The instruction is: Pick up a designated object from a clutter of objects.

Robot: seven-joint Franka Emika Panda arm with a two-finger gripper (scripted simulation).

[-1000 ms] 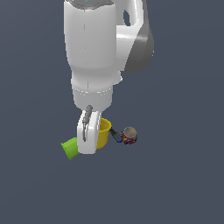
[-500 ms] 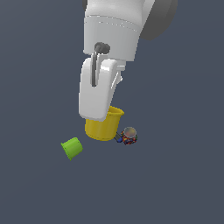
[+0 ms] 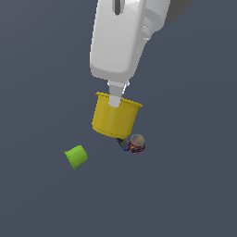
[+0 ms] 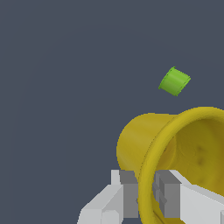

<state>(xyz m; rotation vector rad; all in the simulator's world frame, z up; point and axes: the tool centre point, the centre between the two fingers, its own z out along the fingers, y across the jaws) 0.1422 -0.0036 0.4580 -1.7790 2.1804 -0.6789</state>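
Now lifted clear of the surface (image 3: pixel 194 194): one yellow cup (image 3: pixel 115 118), hanging upright from the claw (image 3: pixel 115 98), mouth up, a little tilted. Pinched at the rim, one finger (image 4: pixel 168 194) inside the cup's wall and the other outside, as seen in the wrist view; claw clamped on that wall.

Against half a second ago: cup higher in the exterior view and much larger in it, arm nearer the camera and drawn further out of the top of the picture. Against one second ago: cup no longer down among the other things, no longer just beside the green one.

Count, going outward from the held cup. One lime-green cup (image 3: pixel 76 157), lying on its side on the surface, well apart, toward the exterior view's left and lower; also seen in the wrist view (image 4: pixel 174 81), beyond the yellow cup's rim. One small round jar (image 3: pixel 136 143) of multicoloured bits, below the yellow cup's base toward the exterior view's right. One dark handle with blue on it (image 3: pixel 123 144), touching or just beside the jar, partly hidden by the yellow cup in the exterior view; hard to tell more of it.

In sum of cups: two, one yellow and held, one green and lying.
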